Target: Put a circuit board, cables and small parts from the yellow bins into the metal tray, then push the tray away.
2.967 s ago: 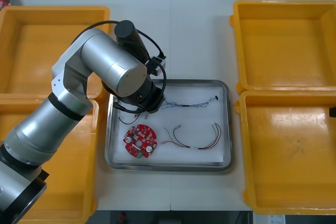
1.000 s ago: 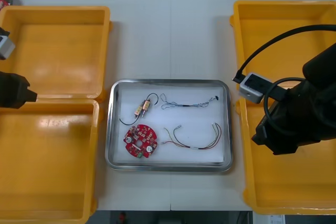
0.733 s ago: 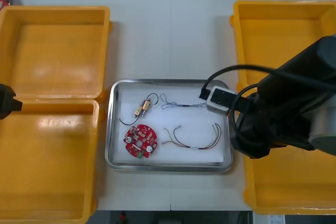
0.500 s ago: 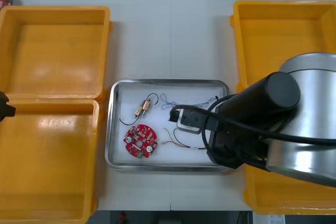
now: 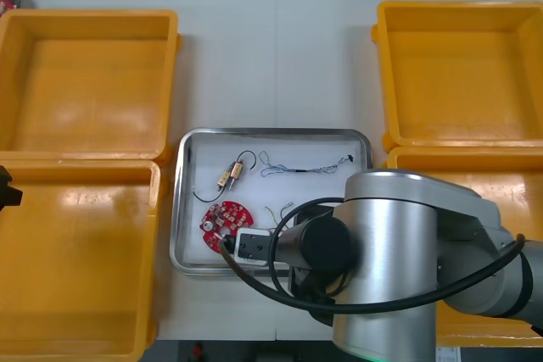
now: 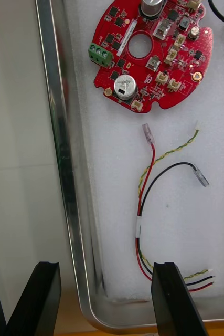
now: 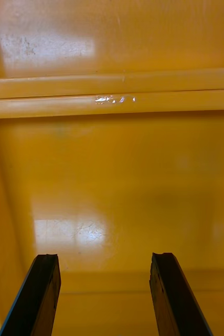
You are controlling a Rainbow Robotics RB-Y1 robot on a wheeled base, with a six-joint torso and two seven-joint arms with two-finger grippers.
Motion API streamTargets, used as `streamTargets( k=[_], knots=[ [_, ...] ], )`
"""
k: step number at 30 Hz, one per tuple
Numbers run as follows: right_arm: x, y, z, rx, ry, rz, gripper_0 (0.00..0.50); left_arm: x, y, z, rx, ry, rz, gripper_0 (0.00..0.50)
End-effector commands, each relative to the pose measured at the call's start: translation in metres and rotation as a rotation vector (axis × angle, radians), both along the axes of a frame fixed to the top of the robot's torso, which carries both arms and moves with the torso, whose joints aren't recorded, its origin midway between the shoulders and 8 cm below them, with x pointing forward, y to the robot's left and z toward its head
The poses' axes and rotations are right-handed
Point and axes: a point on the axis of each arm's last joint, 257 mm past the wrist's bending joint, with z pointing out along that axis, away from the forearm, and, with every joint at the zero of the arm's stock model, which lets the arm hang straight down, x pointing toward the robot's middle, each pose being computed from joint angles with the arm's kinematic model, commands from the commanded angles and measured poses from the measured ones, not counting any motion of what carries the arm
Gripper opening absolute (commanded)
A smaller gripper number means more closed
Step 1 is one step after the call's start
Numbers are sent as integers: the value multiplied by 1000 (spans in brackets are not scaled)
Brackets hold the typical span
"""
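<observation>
Faint writing at a corner of the yellow bin (image 7: 112, 173) is too small for us to read. The left gripper (image 7: 104, 296) hangs above that bin, fingers spread. The right gripper (image 6: 105, 299), fingers apart, straddles the metal tray (image 6: 64, 157) rim, one finger over the bench (image 6: 12, 131) and one over the white inside, by the red and yellow cable (image 6: 138, 226). The round red circuit board (image 6: 151, 52) lies farther in, clear of the rim.

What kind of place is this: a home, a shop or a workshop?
Probably a robot kitting bench: yellow bins flank a metal tray holding a red circuit board and cables; the right claw hangs open over the tray's edge, the left claw over a bin.
</observation>
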Motion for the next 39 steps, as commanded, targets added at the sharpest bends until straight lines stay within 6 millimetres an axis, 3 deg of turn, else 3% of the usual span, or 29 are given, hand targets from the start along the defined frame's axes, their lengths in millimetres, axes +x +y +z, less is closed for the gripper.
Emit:
streamTargets(
  k=[1,14,24,39],
  knots=[
    [-5,27,-7,-16,-8,78,500,-7,9,8,51,0,-10,500],
    [-1,56,-43,-45,8,59,500,-7,9,8,51,0,-10,500],
    [-5,48,-67,-77,15,43,500,-7,9,8,51,0,-10,500],
    [6,45,-82,-98,-14,29,500,-7,9,8,51,0,-10,500]
  ],
)
